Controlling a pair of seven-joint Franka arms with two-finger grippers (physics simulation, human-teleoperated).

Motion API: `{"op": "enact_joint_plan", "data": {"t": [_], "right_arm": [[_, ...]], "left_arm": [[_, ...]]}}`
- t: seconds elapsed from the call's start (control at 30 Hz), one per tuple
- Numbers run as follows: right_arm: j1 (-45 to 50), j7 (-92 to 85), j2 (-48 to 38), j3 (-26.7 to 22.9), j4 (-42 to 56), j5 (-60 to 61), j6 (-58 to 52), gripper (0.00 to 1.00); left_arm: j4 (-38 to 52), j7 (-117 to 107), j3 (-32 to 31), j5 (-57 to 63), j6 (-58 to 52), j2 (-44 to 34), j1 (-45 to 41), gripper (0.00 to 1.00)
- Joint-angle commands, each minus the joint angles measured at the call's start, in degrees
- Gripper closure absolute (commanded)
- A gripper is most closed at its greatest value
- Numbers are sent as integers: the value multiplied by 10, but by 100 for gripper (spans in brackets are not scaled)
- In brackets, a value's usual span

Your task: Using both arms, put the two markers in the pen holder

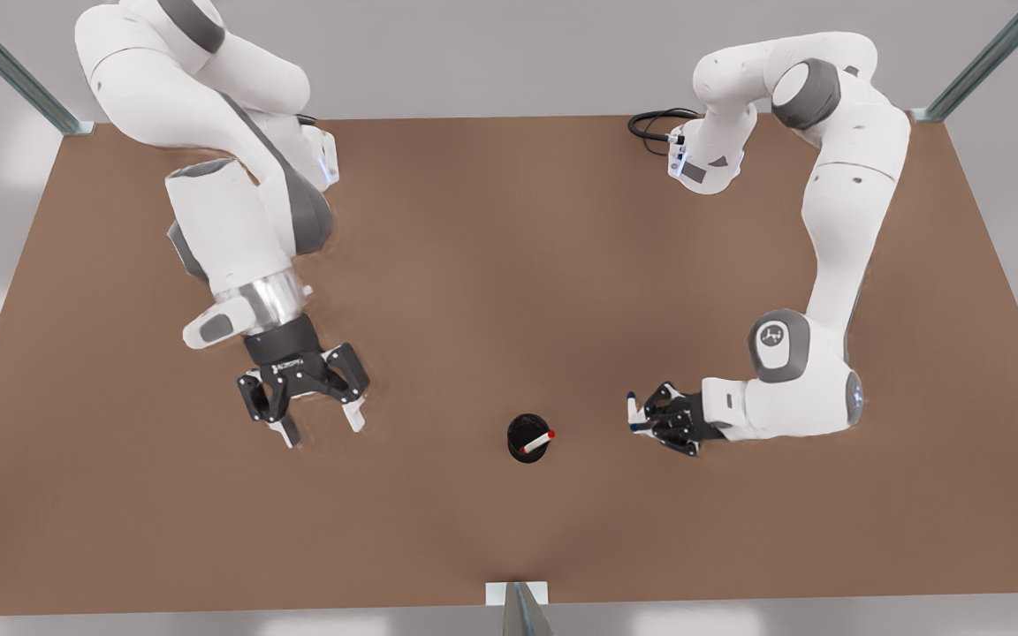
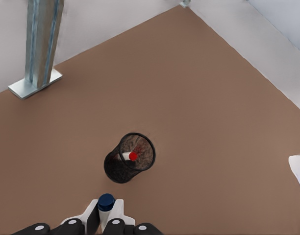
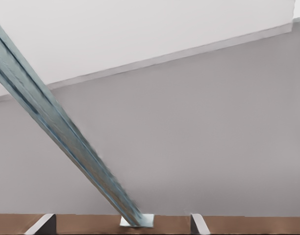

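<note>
Red marker (image 1: 536,442) leans inside black mesh pen holder (image 1: 527,452); blue-capped marker (image 2: 106,205) clamped in left pincer (image 1: 635,415), just beside holder.

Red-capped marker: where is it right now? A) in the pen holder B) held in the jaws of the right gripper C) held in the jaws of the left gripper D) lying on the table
A: the red-capped marker stands inside the black pen holder, red end above the rim.
</note>
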Motion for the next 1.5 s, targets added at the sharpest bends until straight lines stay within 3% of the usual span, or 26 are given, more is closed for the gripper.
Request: {"op": "enact_joint_plan", "data": {"t": [0.0, 0.03, 0.1, 0.13, 0.23, 0.27, 0.33, 0.4, 0.9, 1.37, 1.4, 1.43, 1.47], "right_arm": [[103, -201, -120, -215, -60, 247, -407, 0], [165, -266, -168, -333, -123, 280, -406, 0], [185, -381, -194, -389, -168, 288, -419, 0], [234, -390, -147, -437, -130, 290, -461, 0], [237, -388, -126, -437, -89, 291, -490, 0], [260, -389, -133, -460, -92, 294, -484, 0], [263, -393, -91, -457, -22, 307, -523, 0], [267, -392, -79, -462, -5, 307, -494, 0], [269, -297, -88, -425, -5, 307, -526, 0], [263, -299, -88, -426, -6, 307, -526, 0], [263, -300, -88, -425, -7, 308, -526, 0], [263, -299, -88, -425, -7, 308, -526, 0], [263, -299, -88, -425, -7, 308, -527, 0]], "left_arm": [[1, 46, -33, -29, 129, -1, -30, 79], [1, 46, -35, -47, 153, -1, -45, 79], [3, 48, -38, -80, 202, 3, -75, 79], [3, 49, -36, -104, 210, 6, -82, 79], [3, 44, -32, -135, 225, 40, -87, 79], [-1, 45, -27, -136, 224, 47, -76, 79], [-4, 46, -24, -137, 220, 51, -66, 79], [-4, 49, -23, -135, 219, 54, -62, 79], [-3, 61, -15, -135, 256, 89, -80, 79], [-3, 90, -12, -135, 273, 97, -85, 79], [-3, 90, -12, -136, 273, 97, -85, 75], [-3, 90, -12, -135, 274, 100, -91, 44], [-3, 90, -11, -135, 275, 100, -92, 22]]}}
